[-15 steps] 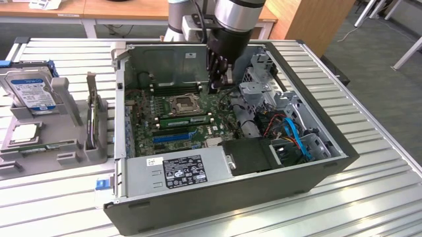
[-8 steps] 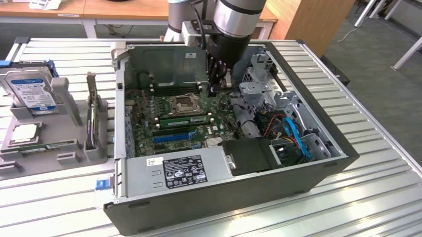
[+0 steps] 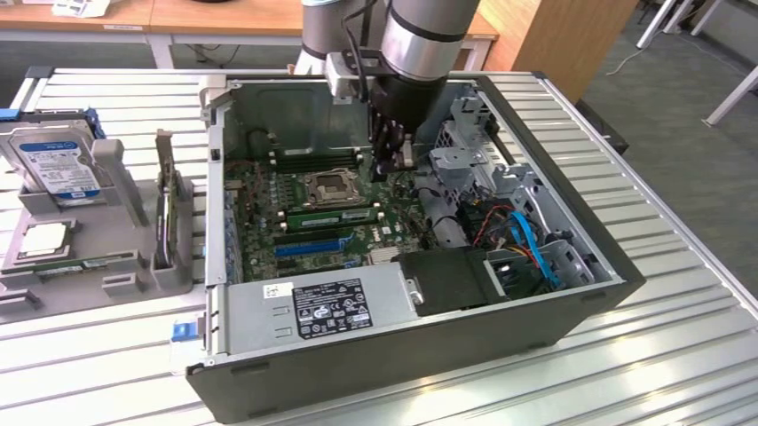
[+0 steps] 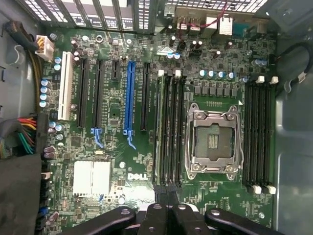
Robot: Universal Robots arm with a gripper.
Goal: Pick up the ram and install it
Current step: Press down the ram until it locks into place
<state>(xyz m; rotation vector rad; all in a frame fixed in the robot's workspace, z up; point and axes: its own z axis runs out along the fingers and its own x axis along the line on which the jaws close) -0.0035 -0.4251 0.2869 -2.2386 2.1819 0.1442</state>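
A: What do you see at the exterior view's left?
B: A blue-labelled hard drive (image 3: pixel 53 161), then a thin board (image 3: pixel 163 191) on edge in a grey rack (image 3: pixel 119 177).

A: And the ram?
B: You find the ram (image 3: pixel 332 214), a green stick, lying along the black slots (image 4: pixel 167 129) beside the CPU socket (image 4: pixel 213 142).

A: The gripper?
B: The gripper (image 3: pixel 391 173) hangs inside the case (image 3: pixel 569 302), above those slots, its fingers (image 4: pixel 156 210) drawn together.

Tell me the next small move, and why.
Probably lower the closed gripper a little, to press the ram in. A green ram already lies along the slot beside the socket, and the gripper hangs low inside the case. I cannot tell whether it is fully seated.
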